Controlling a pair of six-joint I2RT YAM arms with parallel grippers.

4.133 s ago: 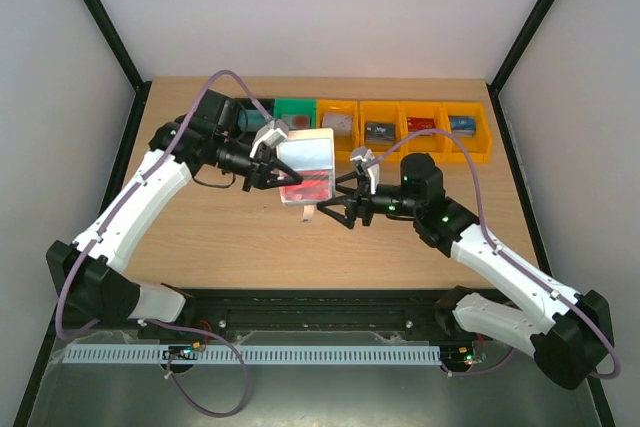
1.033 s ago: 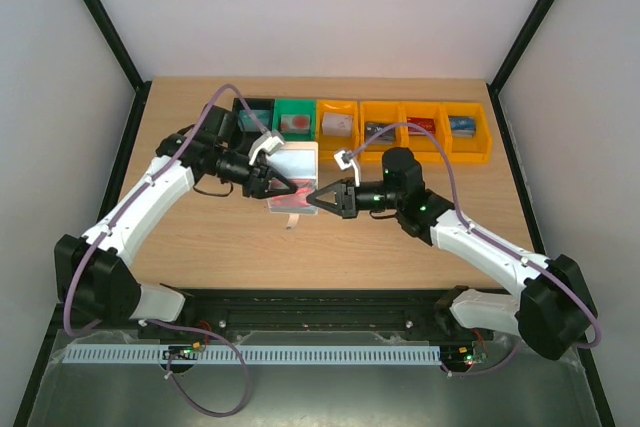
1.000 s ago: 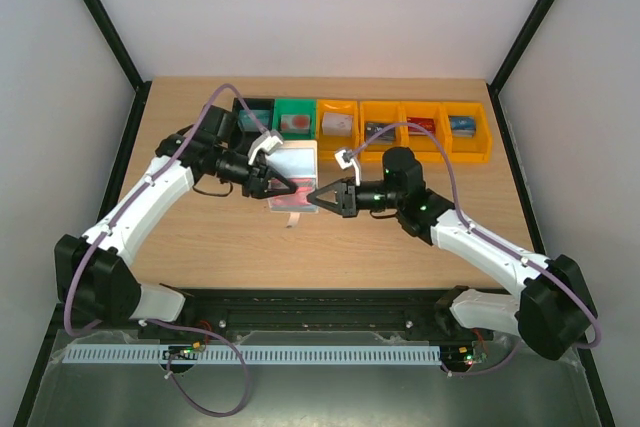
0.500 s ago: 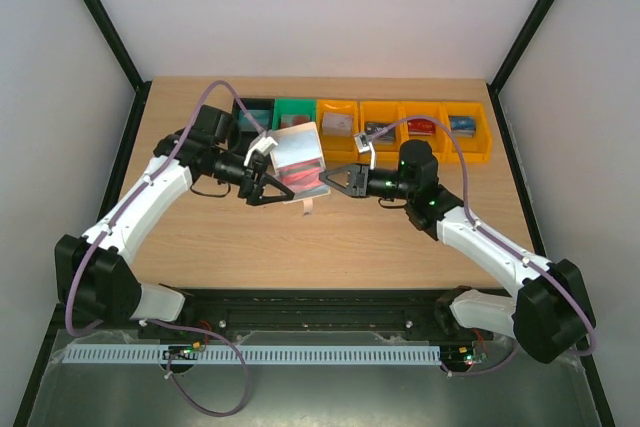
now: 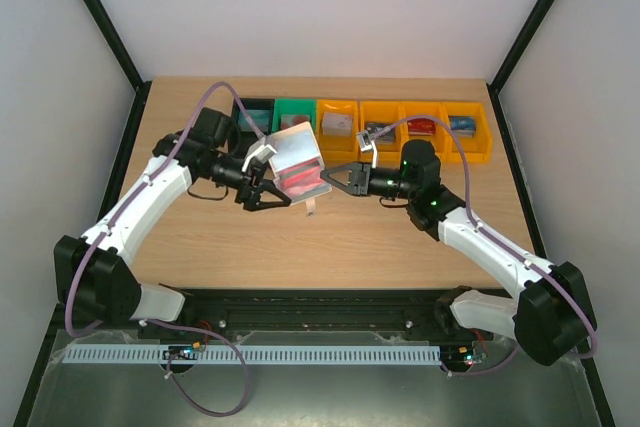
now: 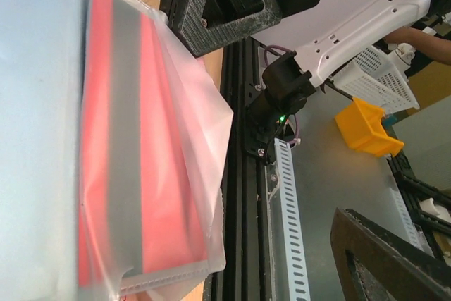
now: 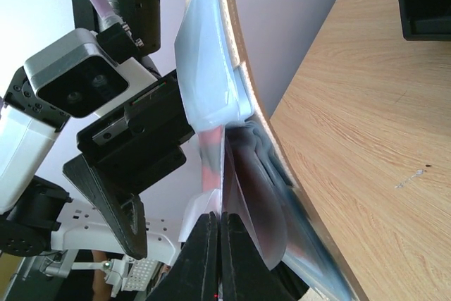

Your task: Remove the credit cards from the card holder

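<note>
The card holder [image 5: 296, 155] hangs tilted above the table between the two arms, beige outside with see-through sleeves [image 6: 176, 89]. A red credit card [image 6: 158, 153] with a grey stripe sits inside a sleeve and also shows as a red patch [image 5: 302, 180] from above. My right gripper [image 7: 220, 241] is shut on a thin sleeve edge of the card holder [image 7: 211, 82] and comes in from the right [image 5: 334, 177]. My left gripper [image 5: 266, 185] stands open at the holder's left edge. Only one of its fingers [image 6: 384, 259] shows in the wrist view; the holder hides the other.
Along the table's far edge stands a row of bins: black [image 5: 252, 107], green [image 5: 294, 108] and several orange ones [image 5: 405, 143], with cards lying in them. The table's near edge carries a black rail [image 5: 320, 302] with both arm bases.
My left gripper has gone from shut on the holder to open. The right gripper has shut, and the holder has risen and tilted.
</note>
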